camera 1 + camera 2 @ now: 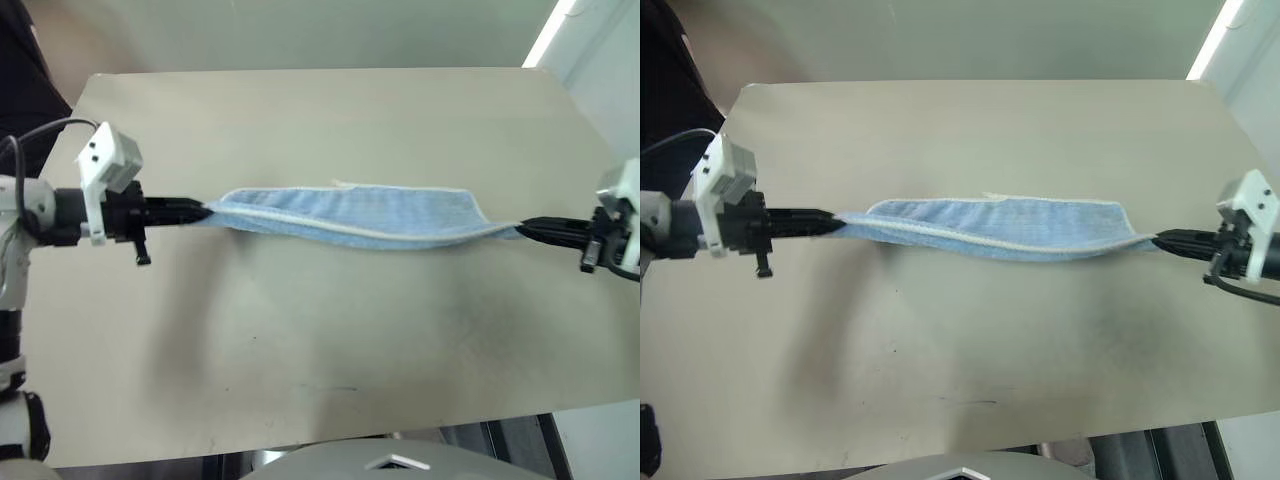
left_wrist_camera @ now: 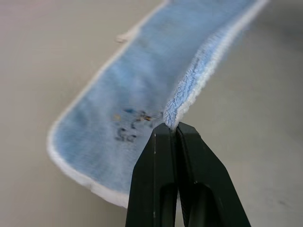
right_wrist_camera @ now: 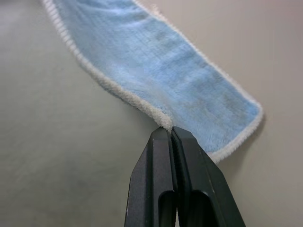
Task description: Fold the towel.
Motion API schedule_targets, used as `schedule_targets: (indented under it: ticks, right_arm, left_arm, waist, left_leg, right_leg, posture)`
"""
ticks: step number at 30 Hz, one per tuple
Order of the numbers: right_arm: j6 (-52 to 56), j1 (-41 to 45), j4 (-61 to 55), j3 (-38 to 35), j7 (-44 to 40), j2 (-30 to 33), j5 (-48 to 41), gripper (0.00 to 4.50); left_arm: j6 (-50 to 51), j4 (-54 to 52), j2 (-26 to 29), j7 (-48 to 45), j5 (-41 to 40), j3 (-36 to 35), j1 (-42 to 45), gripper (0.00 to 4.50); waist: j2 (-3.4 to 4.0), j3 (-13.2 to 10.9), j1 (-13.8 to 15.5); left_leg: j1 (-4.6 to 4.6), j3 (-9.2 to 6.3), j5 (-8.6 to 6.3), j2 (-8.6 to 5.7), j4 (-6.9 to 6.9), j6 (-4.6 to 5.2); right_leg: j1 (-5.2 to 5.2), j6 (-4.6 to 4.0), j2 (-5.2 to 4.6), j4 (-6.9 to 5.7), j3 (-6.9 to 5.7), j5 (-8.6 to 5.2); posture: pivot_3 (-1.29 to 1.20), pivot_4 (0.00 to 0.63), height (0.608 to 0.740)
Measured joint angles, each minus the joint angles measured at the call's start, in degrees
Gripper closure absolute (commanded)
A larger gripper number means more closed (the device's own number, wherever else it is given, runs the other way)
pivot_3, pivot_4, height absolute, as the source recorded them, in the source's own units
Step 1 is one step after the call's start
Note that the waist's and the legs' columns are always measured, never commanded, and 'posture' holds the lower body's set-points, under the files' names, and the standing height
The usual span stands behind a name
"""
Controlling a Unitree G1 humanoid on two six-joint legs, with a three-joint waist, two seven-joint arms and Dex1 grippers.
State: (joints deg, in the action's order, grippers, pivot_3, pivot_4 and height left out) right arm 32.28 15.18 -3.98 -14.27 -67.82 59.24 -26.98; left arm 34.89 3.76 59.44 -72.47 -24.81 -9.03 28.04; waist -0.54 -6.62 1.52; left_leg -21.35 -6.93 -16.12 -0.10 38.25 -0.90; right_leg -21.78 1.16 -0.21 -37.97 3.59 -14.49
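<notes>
Light-blue terry, the towel [image 1: 350, 217] hangs stretched between our two tools above the middle of the table [image 1: 330, 330], its long axis running straight from our left to our right, sagging a little toward the table in its middle span. We cannot tell whether that low part touches the table or hangs just clear of it. Our left tool [image 2: 175, 130] is pinched tight on the towel's whitish stitched edge at its left end; our right tool [image 3: 170, 133] is pinched just as tight on the edging at the right end. Near the left tool a small dark embroidered mark [image 2: 130, 125] sits on the towel, too blurred for us to read. How many layers the towel has along its length we cannot make out; it looks doubled over lengthwise. The table is a plain beige sheet with faint scuffs, its near edge cut off below us. Beyond the table's far edge lies a pale floor
</notes>
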Motion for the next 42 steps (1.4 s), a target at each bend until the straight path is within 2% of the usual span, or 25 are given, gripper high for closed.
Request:
schedule_targets:
  ticks: [4,8,11,16,22,28,31,38,40,42]
  right_arm:
    - [-3.7,11.4,8.5,7.3,6.2,-4.5,7.1,4.45]
    - [-8.6,20.9,20.0,13.5,11.5,-8.4,15.0,4.45]
    - [-11.5,24.1,27.1,16.2,11.9,-10.4,18.3,4.45]
    - [-15.9,28.6,36.5,19.2,12.6,-12.7,22.4,4.45]
    - [-19.9,32.6,44.8,19.7,13.9,-15.0,25.0,4.45]
    - [-21.5,33.0,47.7,20.0,13.8,-15.7,26.1,4.45]
    - [-21.5,33.1,47.8,20.0,13.7,-15.7,26.1,3.82]
    - [-20.6,32.4,47.1,19.1,13.8,-15.5,26.0,1.41]
    - [-20.6,31.2,45.7,17.4,15.4,-15.0,26.0,0.80]
    - [-19.9,29.6,43.3,15.4,17.0,-13.8,25.7,0.80]
  left_arm:
    - [-4.2,10.9,-5.5,5.8,6.5,5.8,8.0,4.50]
    - [-10.3,21.7,-10.5,8.7,12.7,11.3,13.9,4.50]
    - [-14.9,30.1,-13.5,10.3,16.0,13.4,17.8,4.50]
    - [-23.9,42.2,-16.9,13.1,21.0,15.5,23.9,4.50]
    - [-31.4,54.0,-20.6,16.5,25.3,16.5,29.3,4.50]
    - [-35.4,60.2,-22.5,18.3,27.7,16.5,32.2,4.50]
    - [-35.9,61.7,-22.6,18.0,28.1,16.4,32.2,3.71]
    - [-36.3,62.7,-22.4,20.2,28.7,15.0,32.6,1.27]
    - [-36.4,63.0,-22.3,22.7,28.8,14.0,32.6,1.26]
    - [-36.5,63.1,-22.0,25.3,28.5,12.4,32.6,1.26]
  waist:
    - [0.03,0.0,-0.5]
    - [0.02,0.0,-0.6]
    - [0.02,0.0,-0.5]
    - [0.03,0.0,0.0]
    - [0.03,0.0,0.2]
    - [0.04,0.0,0.4]
    - [0.03,0.0,0.4]
    - [0.04,0.0,0.4]
    - [0.04,0.0,0.4]
    - [0.04,0.0,0.5]
  left_leg:
    - [-0.04,-0.06,0.34,0.01,-0.05,0.03]
    - [-0.73,-0.14,0.68,0.00,-0.08,0.03]
    - [-1.34,-0.18,1.13,0.01,-0.21,-0.67]
    - [-2.35,-0.21,1.27,0.00,-0.19,-0.88]
    - [-2.72,-0.23,1.28,0.01,-0.32,-0.86]
    - [-2.73,-0.21,1.28,0.00,-0.47,-0.86]
    - [-2.73,-0.21,1.28,0.01,-0.53,-0.86]
    - [-2.72,-0.21,1.28,0.01,-0.48,-0.85]
    - [-2.72,-0.22,1.28,0.01,-0.44,-0.85]
    - [-2.72,-0.21,1.28,0.00,-0.44,-0.85]
  right_leg:
    - [-0.07,0.29,-0.01,0.01,0.00,0.62]
    - [-0.80,0.41,-0.02,0.02,-0.06,0.85]
    - [-1.29,0.40,-0.01,0.17,-0.10,0.83]
    - [-2.09,0.44,-0.01,0.29,-0.10,0.85]
    - [-2.28,0.55,-0.01,0.91,-0.11,0.90]
    - [-2.29,0.55,-0.02,1.01,-0.09,0.90]
    - [-2.33,0.55,-0.01,1.01,-0.09,0.90]
    - [-2.33,0.55,-0.02,0.95,-0.09,0.90]
    - [-2.33,0.55,-0.02,0.95,-0.10,0.90]
    - [-2.33,0.55,-0.02,0.94,-0.10,0.90]
  posture:
    - [0.00,0.150,0.740]
    - [0.00,0.150,0.740]
    - [0.00,0.150,0.740]
    - [0.00,0.150,0.740]
    - [0.00,0.150,0.740]
    - [0.00,0.150,0.740]
    - [0.00,0.150,0.740]
    - [0.00,0.150,0.740]
    - [0.00,0.150,0.740]
    - [0.00,0.150,0.740]
